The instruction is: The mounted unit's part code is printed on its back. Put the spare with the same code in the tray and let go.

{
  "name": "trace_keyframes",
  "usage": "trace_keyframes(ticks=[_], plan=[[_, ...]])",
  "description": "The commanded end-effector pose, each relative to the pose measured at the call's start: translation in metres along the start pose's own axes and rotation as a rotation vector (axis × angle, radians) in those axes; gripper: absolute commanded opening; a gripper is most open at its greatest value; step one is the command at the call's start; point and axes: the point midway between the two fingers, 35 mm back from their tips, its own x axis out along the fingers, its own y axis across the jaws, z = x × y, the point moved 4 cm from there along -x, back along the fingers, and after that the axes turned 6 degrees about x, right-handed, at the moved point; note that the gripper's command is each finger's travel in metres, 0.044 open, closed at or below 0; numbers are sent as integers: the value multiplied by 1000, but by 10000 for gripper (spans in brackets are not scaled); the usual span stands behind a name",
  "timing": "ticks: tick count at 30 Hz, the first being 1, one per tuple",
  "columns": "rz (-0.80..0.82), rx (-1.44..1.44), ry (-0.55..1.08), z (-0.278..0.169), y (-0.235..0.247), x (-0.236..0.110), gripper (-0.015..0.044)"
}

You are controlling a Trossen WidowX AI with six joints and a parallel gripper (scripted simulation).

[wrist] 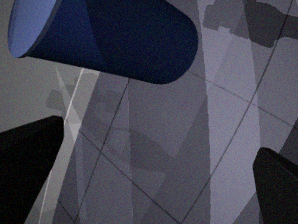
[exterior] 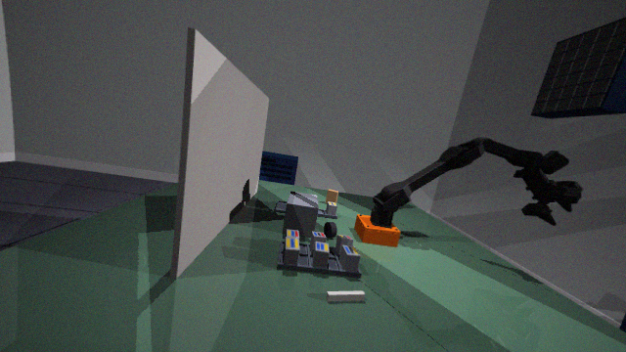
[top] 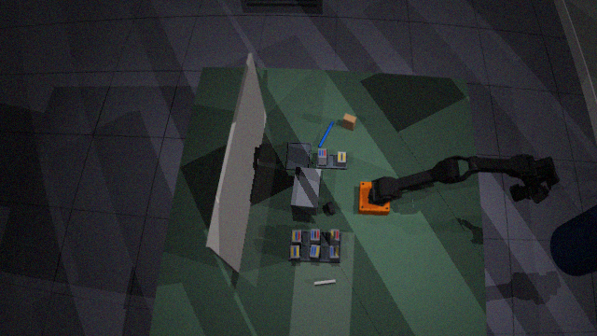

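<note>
The gripper [top: 529,189] is hanging out past the right edge of the green table [top: 420,261], over the tiled floor [wrist: 160,183], facing away from everything the task needs. Its fingers are standing wide apart, gripping nothing; the wrist view is showing only floor tiles and a dark blue cylinder [wrist: 107,23] standing upright.

The spares are sitting in a dark rack [top: 315,245], two rows of three, each with coloured stripe labels; the rack's long axis is running left-right in the top view. It is lying well apart from the fingers, across the orange base [top: 373,199] and toward the near table edge. The mounted unit [top: 305,189], a grey block, is standing between the rack and a smaller tray [top: 298,155] holding two more striped blocks [top: 322,157]. Its back is facing the tall grey panel [top: 238,177], probably a mirror; the code is unreadable from here.

Judgement: the arm is needing to swing back over the table before any code check or pick.

Loose bits on the table: tan cube [top: 349,121], blue stick [top: 326,133], white bar [top: 325,282], small black wheel [top: 329,208]. Room is dim, grey walls.
</note>
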Motion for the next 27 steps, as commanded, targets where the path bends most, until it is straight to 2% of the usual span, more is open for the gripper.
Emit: trace_keyframes(ticks=[1, 8, 16, 27], plan=[[0, 0, 0, 0, 0, 0, 426], [1, -25, 16, -11, 1, -4, 440], [15, -286, 175, -126, -1, -50, 440], [72, -693, 405, -282, -41, -153, 440]])
